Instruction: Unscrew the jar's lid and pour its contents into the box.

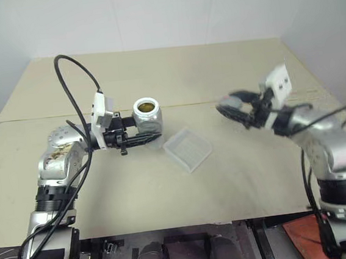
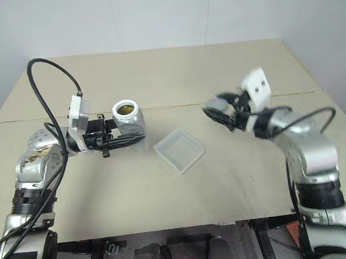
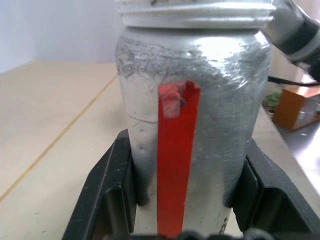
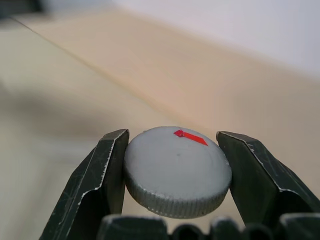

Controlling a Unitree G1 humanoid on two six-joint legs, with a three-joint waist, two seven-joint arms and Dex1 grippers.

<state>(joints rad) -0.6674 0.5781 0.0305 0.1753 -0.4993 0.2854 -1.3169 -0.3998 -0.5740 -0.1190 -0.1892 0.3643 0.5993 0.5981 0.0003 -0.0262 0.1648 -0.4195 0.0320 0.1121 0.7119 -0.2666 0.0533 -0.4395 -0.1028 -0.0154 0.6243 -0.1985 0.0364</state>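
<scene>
- Right hand (image 4: pixel 175 172) is clamped on the grey lid (image 4: pixel 177 170), held above the counter (image 1: pixel 238 172).
- Left hand (image 1: pixel 142 138) grips the open jar (image 1: pixel 148 115) upright, beside the clear box (image 1: pixel 188 149).

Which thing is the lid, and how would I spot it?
Start at the big beige table, then look to its right side, where the right gripper is raised above it. The lid is the round flat grey cap squeezed between that gripper's two black fingers. It alone has a ridged edge and a small red mark on top.
</scene>
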